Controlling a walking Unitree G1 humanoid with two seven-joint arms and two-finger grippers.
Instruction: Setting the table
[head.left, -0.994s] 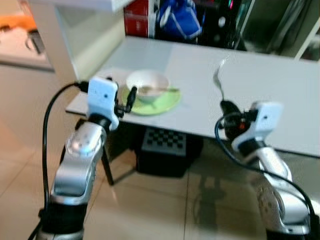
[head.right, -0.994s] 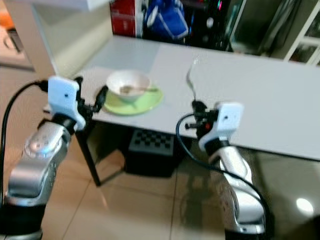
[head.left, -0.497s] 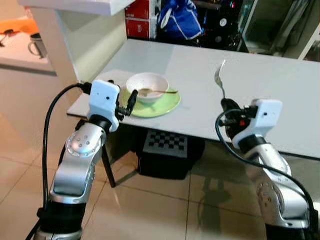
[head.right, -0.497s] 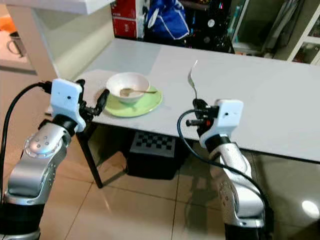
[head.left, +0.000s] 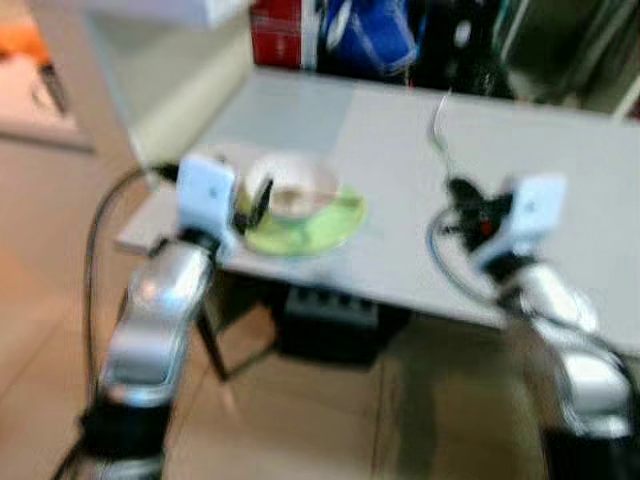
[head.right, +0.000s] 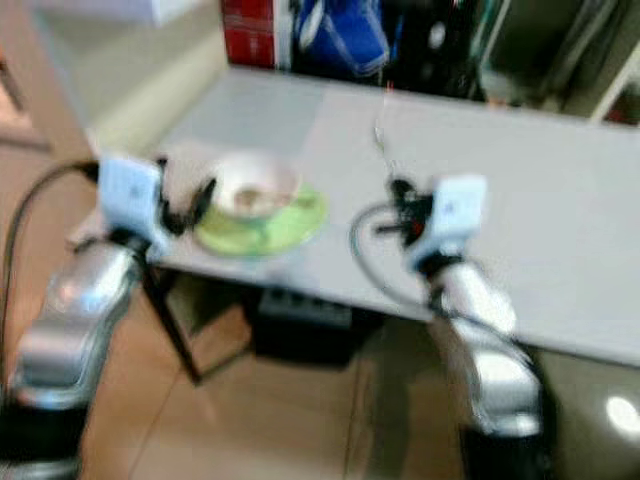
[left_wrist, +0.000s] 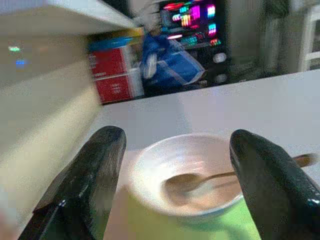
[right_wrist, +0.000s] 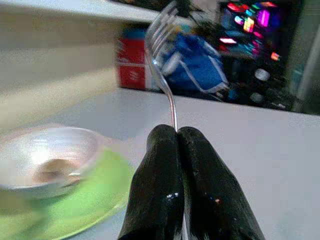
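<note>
A white bowl (head.left: 291, 186) with a spoon (left_wrist: 215, 179) in it sits on a green plate (head.left: 305, 225) near the left front corner of the grey table (head.left: 400, 150). My left gripper (head.left: 258, 200) hangs open just in front of the bowl, one finger (left_wrist: 87, 180) on each side of it in the left wrist view. My right gripper (head.left: 457, 189) is shut on a silver fork (right_wrist: 165, 55), held upright over the table to the right of the plate. The head views are blurred.
A white wall or counter block (head.left: 150, 90) stands to the left of the table. Red boxes (head.left: 275, 25) and a blue bag (head.left: 375, 40) sit beyond the table's far edge. A dark crate (head.left: 325, 310) rests under the table on the tiled floor.
The whole picture has shifted and blurred, so the camera has moved. Both grippers sit slightly further over the table; the fork stays held.
</note>
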